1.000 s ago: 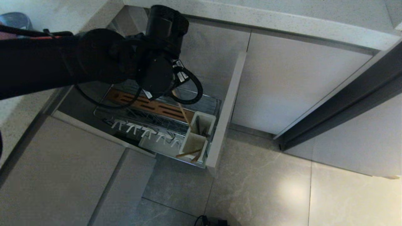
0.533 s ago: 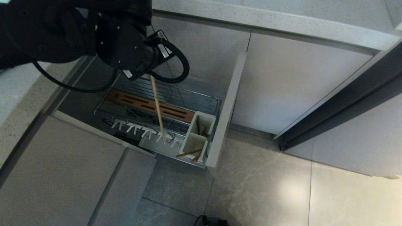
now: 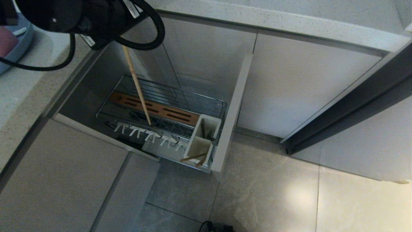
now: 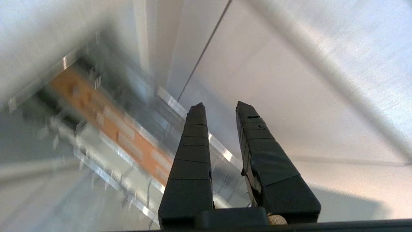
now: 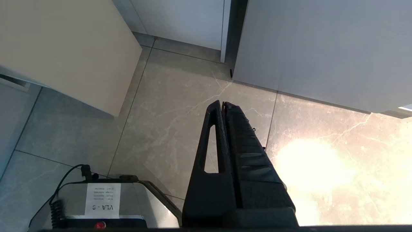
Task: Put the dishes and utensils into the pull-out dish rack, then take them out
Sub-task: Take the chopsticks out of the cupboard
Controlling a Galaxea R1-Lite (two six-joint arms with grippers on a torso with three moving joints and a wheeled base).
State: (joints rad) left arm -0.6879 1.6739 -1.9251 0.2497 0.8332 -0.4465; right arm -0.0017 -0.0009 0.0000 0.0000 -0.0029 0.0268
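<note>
A wooden chopstick (image 3: 136,85) hangs down from my left gripper (image 4: 222,108), which is shut on its top end near the finger bases. Its tip is above the pull-out dish rack (image 3: 206,100), over the wooden strip (image 3: 161,111) and the white pegs (image 3: 148,135). The black left wrist (image 3: 80,16) hides the fingers in the head view. Other chopsticks (image 3: 193,158) lie in the white caddy (image 3: 202,127). The blue plate (image 3: 27,35) and the pink bowl (image 3: 6,40) sit on the counter at the far left. My right gripper (image 5: 223,103) is shut and parked over the floor.
The rack's beige front panel (image 3: 233,109) stands out into the tiled floor (image 3: 273,193). Closed cabinet doors (image 3: 299,80) run under the countertop (image 3: 289,22). A dark door frame (image 3: 354,103) crosses the right side. My base (image 5: 103,203) shows in the right wrist view.
My left arm has risen up and to the left in the head view. It drew the chopstick out of the caddy, so it now hangs over the wooden strip.
</note>
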